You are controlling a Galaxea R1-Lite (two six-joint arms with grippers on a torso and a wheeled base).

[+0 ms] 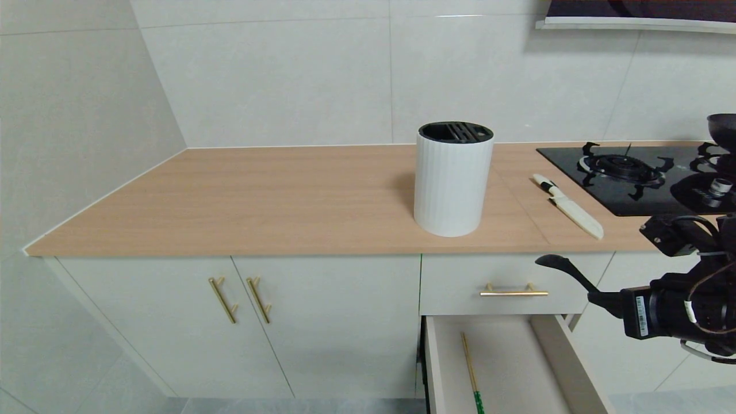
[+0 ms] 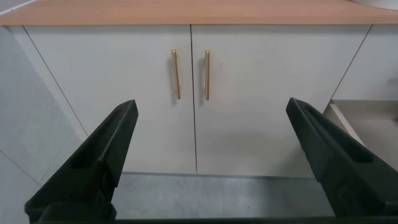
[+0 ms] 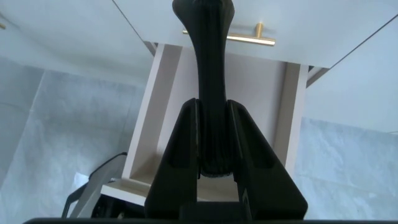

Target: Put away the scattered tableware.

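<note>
A black utensil (image 1: 566, 269) with a slim handle that widens to a rounded end sits clamped in the right pincer (image 1: 604, 300), jutting out level past its tips. Beyond and above that pincer, a knife (image 1: 566, 206) with a cream blade and a white-and-black handle lies flat on the table (image 1: 259, 201). Farther to the pincer's left stands a white ribbed holder (image 1: 453, 178), upright, with a black slotted top. Below and left of the pincer, a pair of wooden chopsticks (image 1: 471, 368) with green ends lies lengthwise in the pulled-out drawer (image 1: 517, 356).

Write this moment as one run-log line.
right end effector: shut on black utensil | drawer: open, chopsticks inside | knife: on counter | left end effector: open
</note>
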